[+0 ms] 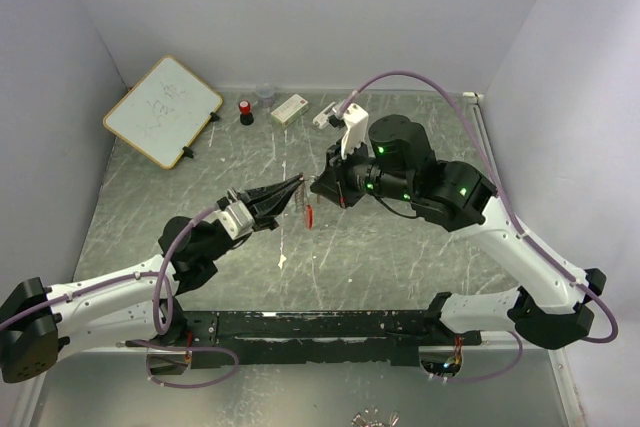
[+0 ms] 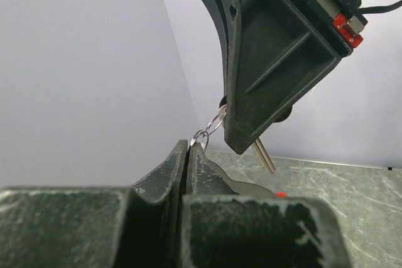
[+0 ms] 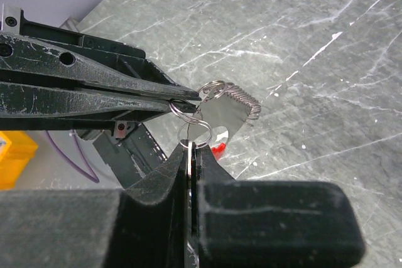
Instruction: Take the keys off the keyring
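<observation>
The keyring hangs above the table between my two grippers. It has small silvery rings (image 3: 194, 132), a coiled metal loop (image 3: 242, 96) and a red clip (image 1: 310, 214) dangling lowest. My left gripper (image 2: 190, 145) is shut, its tips pinching one small ring (image 2: 200, 136). Its fingers (image 3: 94, 92) reach in from the left in the right wrist view. My right gripper (image 3: 193, 147) is shut on a key, whose thin head sits between the jaws. The key's blade (image 2: 264, 156) sticks out below that gripper (image 1: 322, 187). A flat silvery piece (image 3: 223, 115) hangs behind the rings.
At the back of the table stand a small whiteboard (image 1: 163, 110), a red-capped black bottle (image 1: 245, 112), a clear cup (image 1: 265, 94) and a white box (image 1: 289, 108). A small white scrap (image 1: 283, 261) lies on the table below the grippers.
</observation>
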